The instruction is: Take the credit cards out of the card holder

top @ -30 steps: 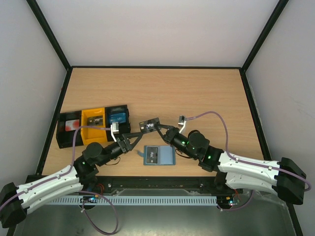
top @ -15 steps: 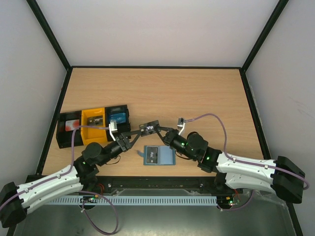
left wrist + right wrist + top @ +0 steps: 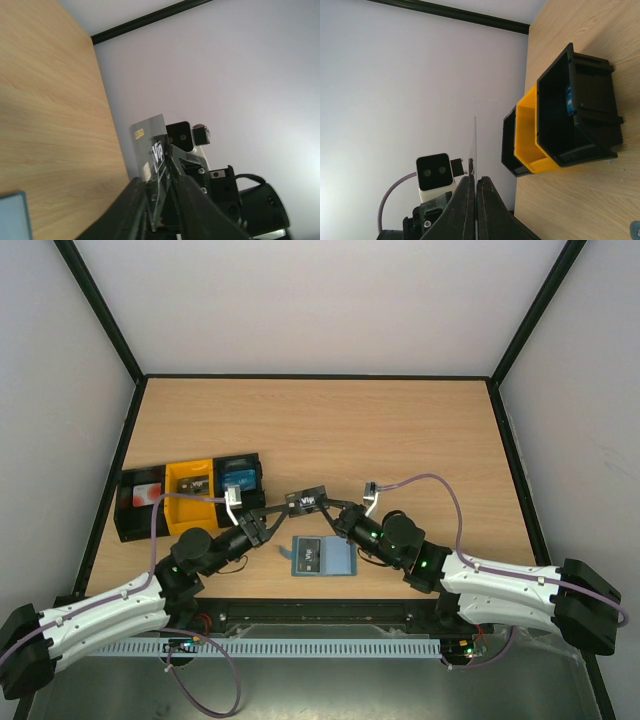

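The teal-blue card holder lies open on the table between the arms, with a dark card in it. Its corner shows in the left wrist view. My right gripper is shut on a black VIP credit card and holds it above the table. The card shows edge-on between the right gripper's closed fingers in the right wrist view. My left gripper meets it from the left. In the left wrist view the jaws of the left gripper straddle the card's lower end with a narrow gap.
Three box trays stand in a row at the left: a black one with a red and white card, a yellow one, and a black one with a blue card. They show in the right wrist view. Black frame rails border the table.
The left gripper has barely moved, and its jaws have narrowed around the VIP card. The right gripper with the card has barely moved. The card holder has not moved.
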You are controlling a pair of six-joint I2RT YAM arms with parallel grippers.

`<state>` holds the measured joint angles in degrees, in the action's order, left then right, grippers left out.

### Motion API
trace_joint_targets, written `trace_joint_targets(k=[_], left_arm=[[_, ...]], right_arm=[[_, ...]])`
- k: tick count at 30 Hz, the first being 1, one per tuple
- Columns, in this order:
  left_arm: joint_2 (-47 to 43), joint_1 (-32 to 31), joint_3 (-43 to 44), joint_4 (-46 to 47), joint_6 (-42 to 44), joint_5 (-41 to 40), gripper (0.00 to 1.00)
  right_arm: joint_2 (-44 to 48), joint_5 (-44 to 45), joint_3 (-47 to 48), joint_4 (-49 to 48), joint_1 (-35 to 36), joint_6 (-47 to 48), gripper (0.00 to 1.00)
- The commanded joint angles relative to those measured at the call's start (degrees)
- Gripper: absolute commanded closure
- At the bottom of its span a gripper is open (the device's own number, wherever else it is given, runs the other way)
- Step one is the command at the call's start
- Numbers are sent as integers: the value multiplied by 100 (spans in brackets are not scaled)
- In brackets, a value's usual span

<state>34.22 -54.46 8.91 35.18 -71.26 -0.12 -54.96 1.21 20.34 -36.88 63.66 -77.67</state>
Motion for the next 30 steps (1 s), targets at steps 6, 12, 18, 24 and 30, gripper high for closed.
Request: trace_joint_targets(k=[6,12,18,24,30], left_arm=[[95,5,-39,287,95,-40,86],[53,14,-14,237,188,-126,97],[-124,59,12,56,282,-128,97],[-430,148,110,-403,426,-76,97],[-545,202,89,-410,436,192,97]], right_arm=[[-37,41,-94,-355,9,-80,98],[39,19,-115,-243,15,-52,96],[170,33,-247,-107,11,-35,84],[476,90,-361,97,12,126,74],[799,169,-335,246,6,470,74]])
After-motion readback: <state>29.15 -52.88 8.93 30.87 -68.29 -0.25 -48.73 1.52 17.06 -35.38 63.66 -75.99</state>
